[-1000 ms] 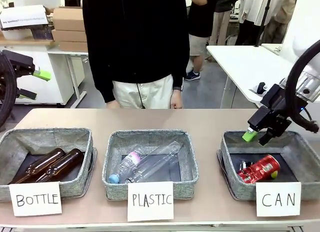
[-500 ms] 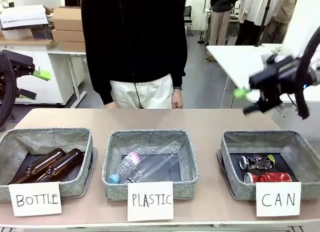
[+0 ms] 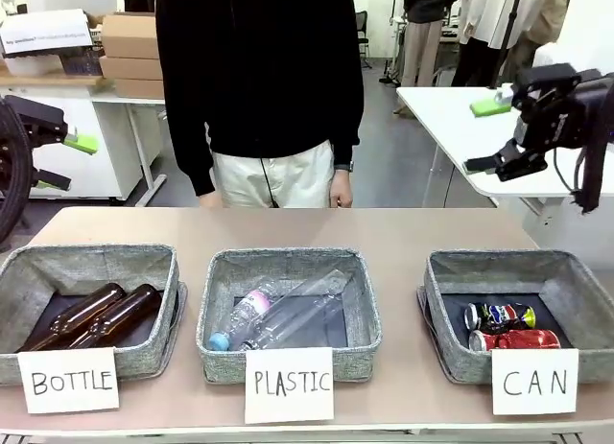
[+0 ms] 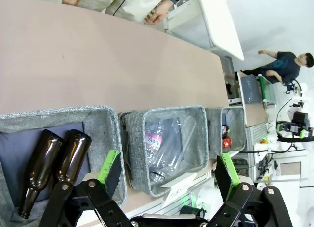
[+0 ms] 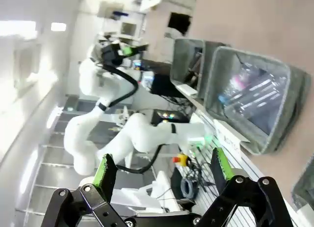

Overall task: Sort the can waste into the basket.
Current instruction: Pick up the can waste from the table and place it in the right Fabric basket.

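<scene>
Cans (image 3: 510, 329) (2) inside basket (image 3: 441, 300), right gripper (image 3: 489, 137) high

At right of the front view, the right gripper (image 3: 491, 135) is black with green pads and a black cable. The person (image 3: 261, 80) wears a black top over pale trousers.

The right gripper (image 3: 491, 135) is held high at the right side, turned sideways with its jaws spread wide and nothing between them. The left gripper (image 3: 67, 161) is raised at the left edge, jaws likewise parted and empty. In each wrist view, the green pads (image 4: 109, 166) are seen well apart.
</scene>
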